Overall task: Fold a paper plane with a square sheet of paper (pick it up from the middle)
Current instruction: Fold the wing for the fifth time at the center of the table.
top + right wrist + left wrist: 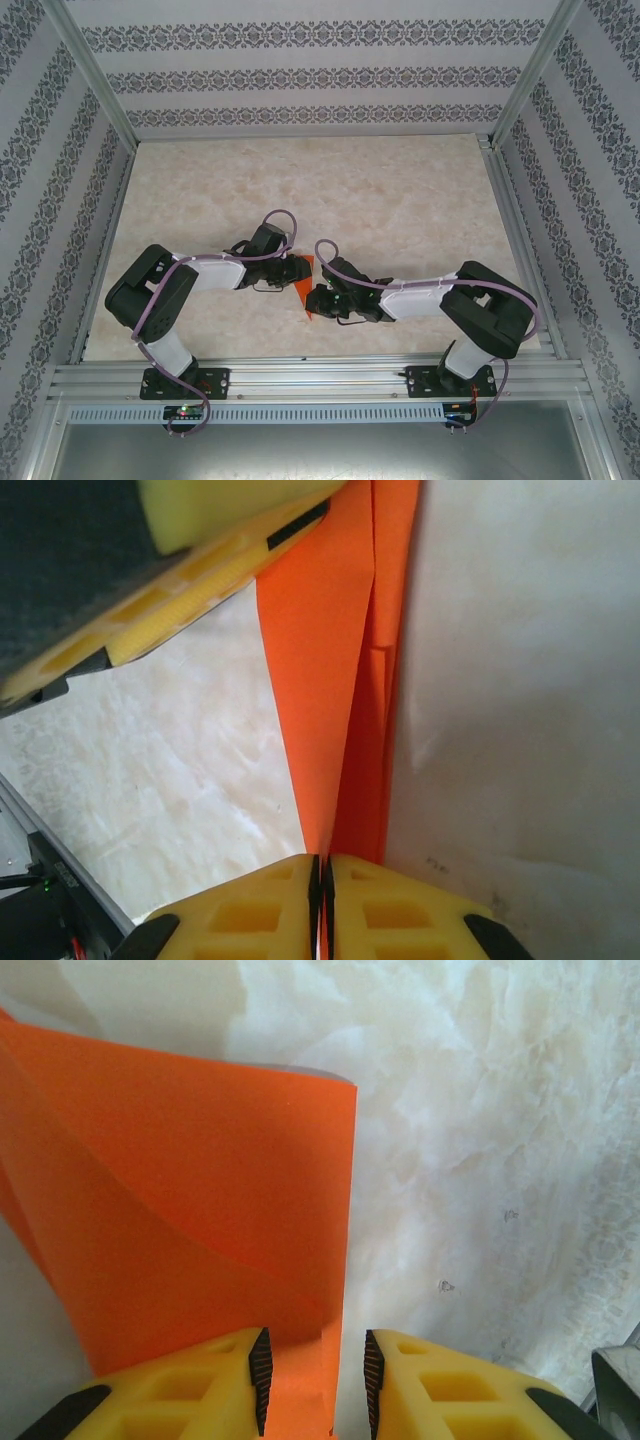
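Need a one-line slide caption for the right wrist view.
Right gripper clamped shut on the folded orange paper, its layers fanning away over the pale marbled table.

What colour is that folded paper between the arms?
Plain bright orange; the paper shows best in the left wrist view.

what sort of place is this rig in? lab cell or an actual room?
Most likely a lab test cell, not a lived-in room: an aluminium frame boxes in a marble-look table, the walls are flat patterned panels, and the left arm and right arm are bolted to its front rail.
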Controlling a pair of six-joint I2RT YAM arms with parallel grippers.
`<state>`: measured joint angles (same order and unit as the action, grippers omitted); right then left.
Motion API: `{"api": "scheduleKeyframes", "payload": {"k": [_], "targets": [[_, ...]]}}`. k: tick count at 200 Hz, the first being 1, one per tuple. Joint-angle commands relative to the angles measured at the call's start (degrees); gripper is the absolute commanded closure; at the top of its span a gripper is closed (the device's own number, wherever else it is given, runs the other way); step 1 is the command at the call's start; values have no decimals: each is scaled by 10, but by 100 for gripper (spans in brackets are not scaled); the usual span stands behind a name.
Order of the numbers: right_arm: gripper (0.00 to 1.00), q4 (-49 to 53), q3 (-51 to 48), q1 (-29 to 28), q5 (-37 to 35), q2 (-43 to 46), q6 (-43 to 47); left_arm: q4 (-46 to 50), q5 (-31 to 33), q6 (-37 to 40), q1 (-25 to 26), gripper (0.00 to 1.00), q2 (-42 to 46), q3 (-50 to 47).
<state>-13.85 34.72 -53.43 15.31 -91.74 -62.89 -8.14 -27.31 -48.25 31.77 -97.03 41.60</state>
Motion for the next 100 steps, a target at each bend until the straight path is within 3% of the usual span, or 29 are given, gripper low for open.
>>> {"api": "scheduleKeyframes", "payload": {"k": [1,55,100], "targets": [[87,20,-8,-5,7,14,-6,61,11,-3,-2,65,-27,-7],[96,18,-14,-13,6,8,-9,63,11,-3,-2,65,-28,-6],[93,29,-23,-37,-10,-20,-16,66,13,-6,-2,65,-29,-5]]}}
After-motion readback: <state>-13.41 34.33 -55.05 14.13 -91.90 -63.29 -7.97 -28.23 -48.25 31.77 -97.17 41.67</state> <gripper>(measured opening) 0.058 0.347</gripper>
